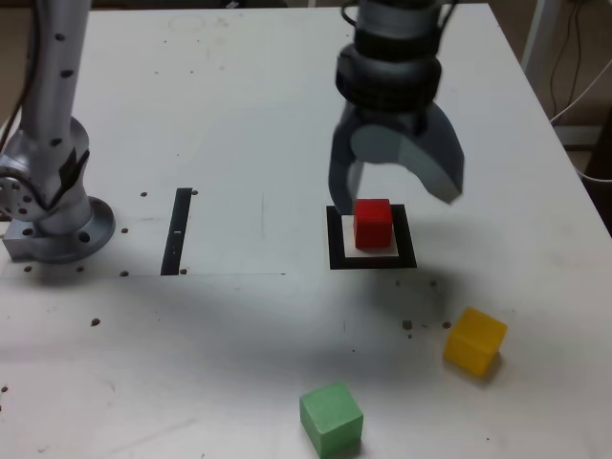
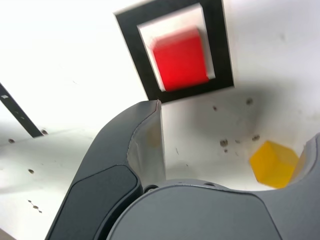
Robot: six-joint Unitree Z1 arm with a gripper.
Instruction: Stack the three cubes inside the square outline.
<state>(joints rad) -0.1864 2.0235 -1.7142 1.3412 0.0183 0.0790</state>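
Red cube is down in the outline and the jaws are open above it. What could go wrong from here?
1. The gripper hangs open just above the red cube; a sideways move could knock it off the square outline.
2. The red cube sits nearer one edge of the white centre, so the stack may end up off-centre.
3. The yellow cube and green cube lie turned at angles, so the jaws may grip them askew.

— Any lettering or numbers on the small matte red cube (image 1: 373, 223), the thick black square frame (image 1: 334, 239) or the white tabletop (image 1: 239, 143)?
— None that can be read; every face is plain; no label, brand or sign anywhere.
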